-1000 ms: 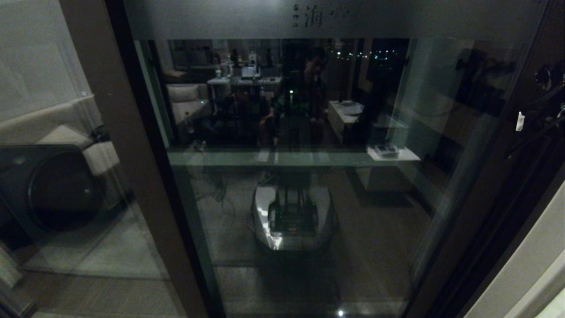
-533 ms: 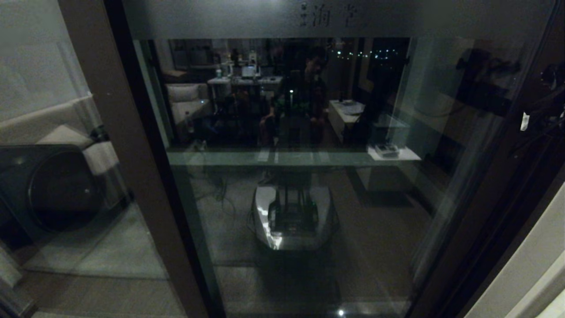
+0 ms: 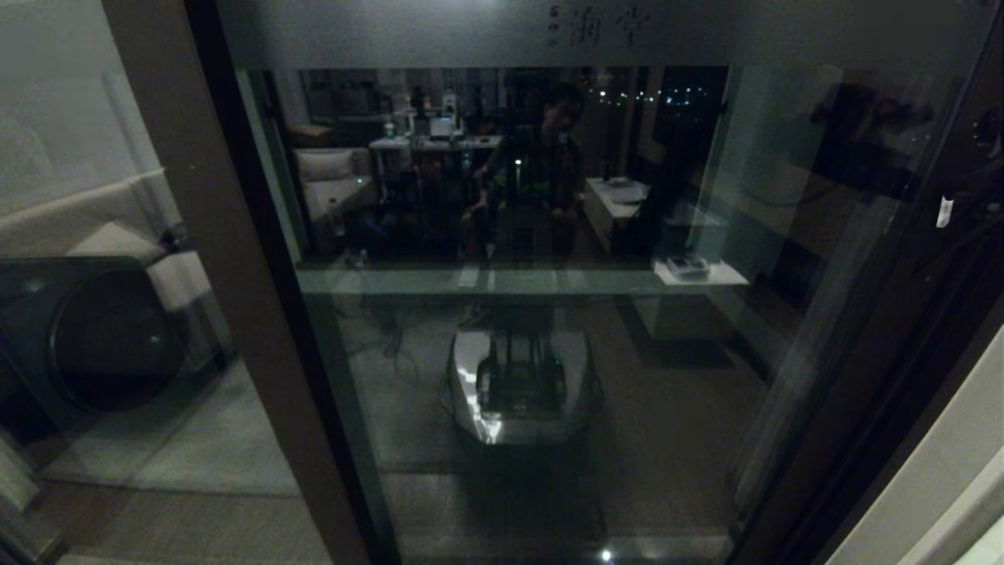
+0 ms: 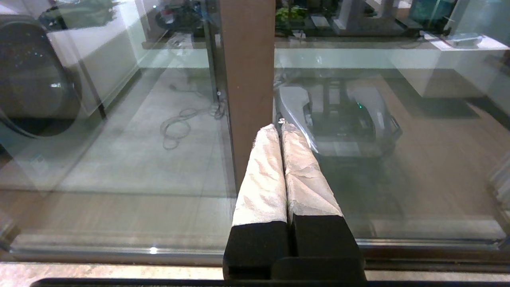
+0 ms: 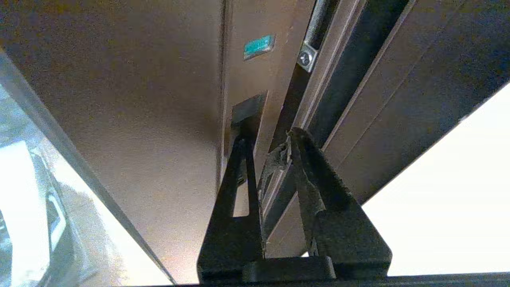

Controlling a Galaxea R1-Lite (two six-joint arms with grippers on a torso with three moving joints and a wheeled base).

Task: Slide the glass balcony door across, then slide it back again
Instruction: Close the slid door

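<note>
Right claw (image 5: 265, 145) fingertip in door (image 5: 131, 87) handle slot (image 5: 247, 109)

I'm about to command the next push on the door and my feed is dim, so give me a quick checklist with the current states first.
1. Right end effector at the narrow recessed handle slot in the stile of the dark brown-framed glass balcony door: ok. It is open, and one of its fingers reaches into the slot.
2. Firm contact with the stile: cannot tell.
3. Left end effector shut and parked low by the plain brown post: ok.
4. Dark channel beside the stile free of objects: ok in the right wrist view.
5. Floor track along the door's path clear: ok in the left wrist view.
</note>
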